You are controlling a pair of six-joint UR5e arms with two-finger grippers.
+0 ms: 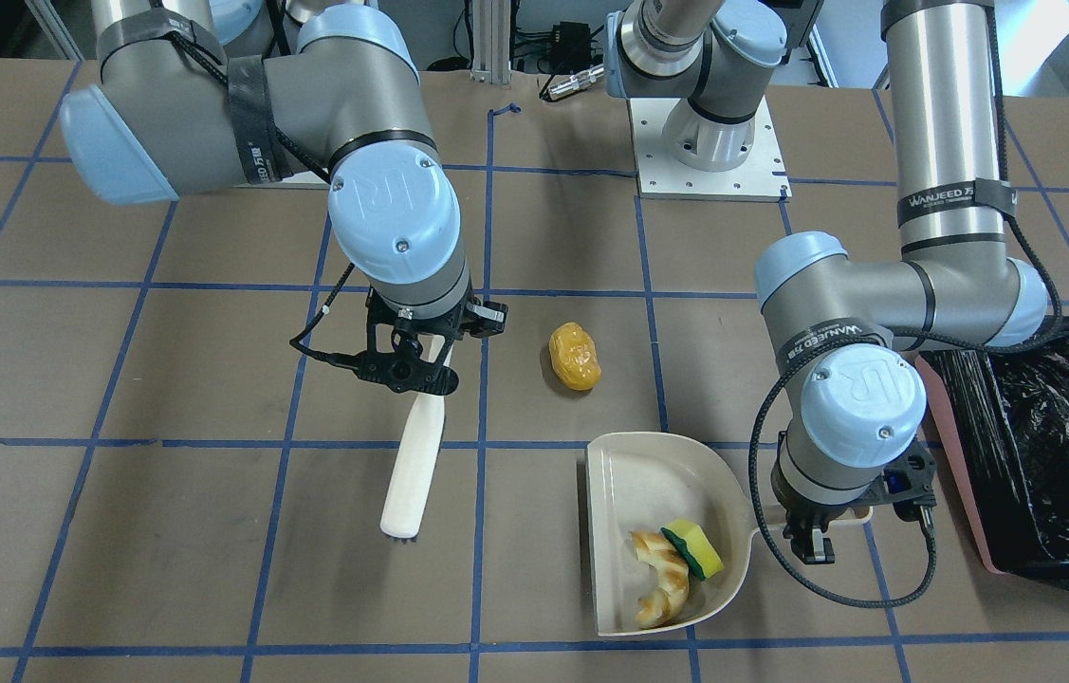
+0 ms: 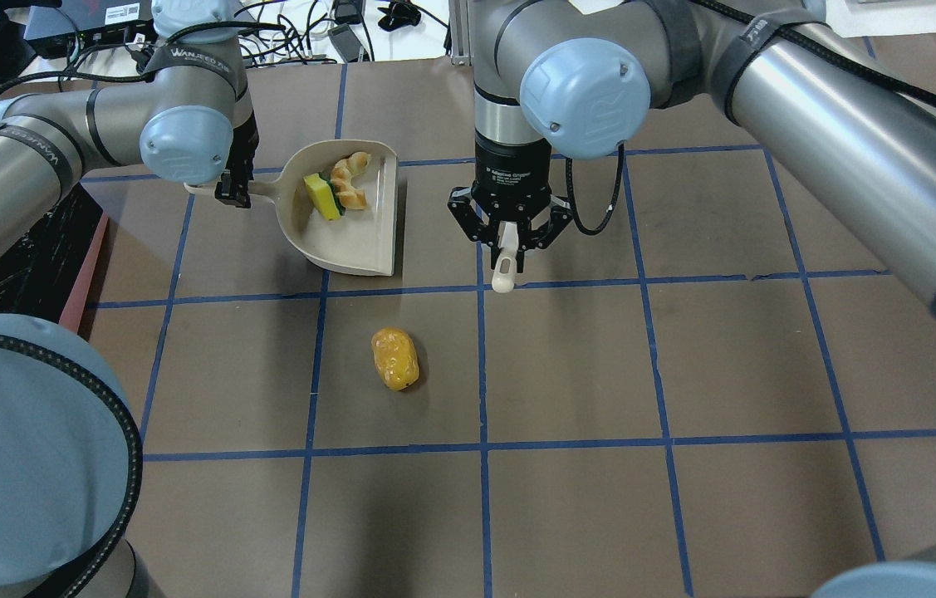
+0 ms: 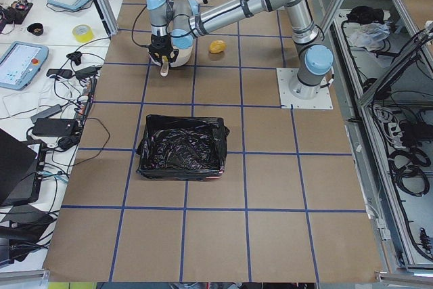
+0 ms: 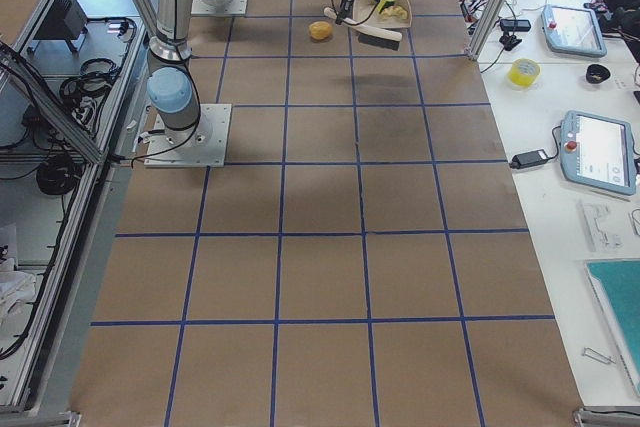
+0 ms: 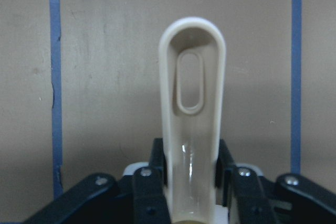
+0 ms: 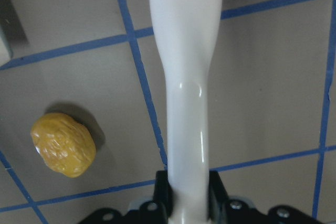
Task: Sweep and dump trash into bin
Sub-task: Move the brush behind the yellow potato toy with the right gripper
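The beige dustpan is held just above the table and holds the croissant piece and the yellow-green sponge. My left gripper is shut on the dustpan's handle. The amber lump lies loose on the table between the dustpan and the brush. It also shows in the right wrist view. My right gripper is shut on the white brush, which points down at the table. The pink bin with its black bag stands just beyond my left arm.
The table is brown board with a blue tape grid. My right arm's base plate is at the robot's side of the table. In the overhead view the bin sits at the left edge, partly under my left arm.
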